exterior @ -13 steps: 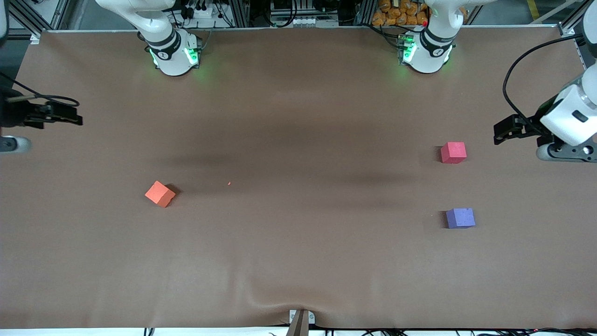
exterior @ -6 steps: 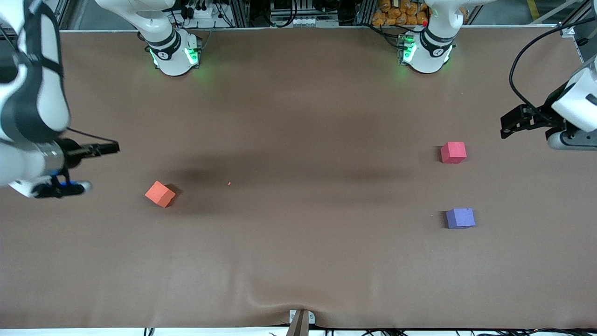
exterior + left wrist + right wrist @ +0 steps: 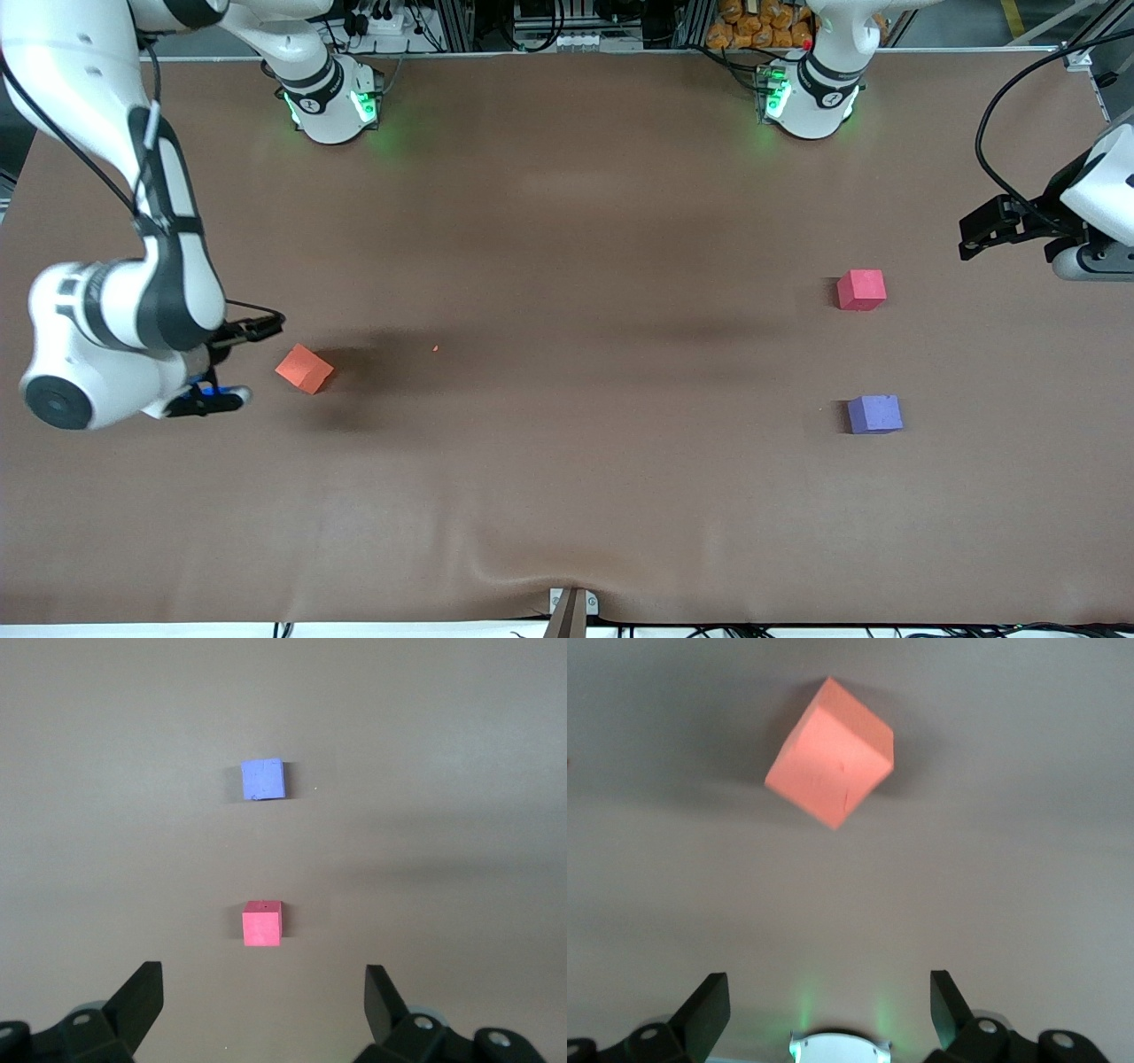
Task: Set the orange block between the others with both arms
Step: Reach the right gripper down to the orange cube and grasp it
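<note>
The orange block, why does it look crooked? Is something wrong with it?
It isn't damaged. The orange block sits flat on the table but turned cornerwise, while the red block and purple block sit square. It also lies alone at the right arm's end. A tiny orange speck lies beside it.

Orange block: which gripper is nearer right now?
Right. The right gripper hangs open beside the orange block, toward the right arm's end of the table. The left gripper is open at the left arm's end, near the red block.
</note>
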Action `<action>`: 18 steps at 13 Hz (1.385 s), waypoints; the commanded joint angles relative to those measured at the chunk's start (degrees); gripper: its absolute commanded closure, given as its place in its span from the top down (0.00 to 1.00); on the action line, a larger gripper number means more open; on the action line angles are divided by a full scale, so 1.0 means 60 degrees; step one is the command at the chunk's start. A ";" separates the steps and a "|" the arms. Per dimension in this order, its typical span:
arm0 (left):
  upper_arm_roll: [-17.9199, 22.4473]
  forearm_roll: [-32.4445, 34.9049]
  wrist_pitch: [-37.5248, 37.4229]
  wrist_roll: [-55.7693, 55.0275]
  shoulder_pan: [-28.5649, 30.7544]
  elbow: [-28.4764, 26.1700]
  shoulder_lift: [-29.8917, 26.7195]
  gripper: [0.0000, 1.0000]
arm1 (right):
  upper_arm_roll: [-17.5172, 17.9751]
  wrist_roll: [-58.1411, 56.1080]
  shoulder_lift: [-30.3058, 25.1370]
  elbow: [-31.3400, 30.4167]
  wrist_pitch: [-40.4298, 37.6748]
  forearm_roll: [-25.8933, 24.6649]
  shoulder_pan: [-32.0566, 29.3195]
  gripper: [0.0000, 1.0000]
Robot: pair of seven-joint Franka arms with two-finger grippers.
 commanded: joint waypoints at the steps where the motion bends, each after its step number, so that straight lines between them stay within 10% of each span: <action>1: -0.0025 -0.0064 -0.0088 -0.0041 0.0062 -0.0026 -0.0021 1.00 | -0.0048 0.0136 0.0415 0.0122 0.0825 0.0258 -0.0041 1.00; 18: -0.0025 -0.0035 -0.0059 -0.0056 0.0018 -0.0012 0.0390 1.00 | -0.0063 -0.4873 0.1060 -0.0844 0.3451 -0.0796 0.0705 1.00</action>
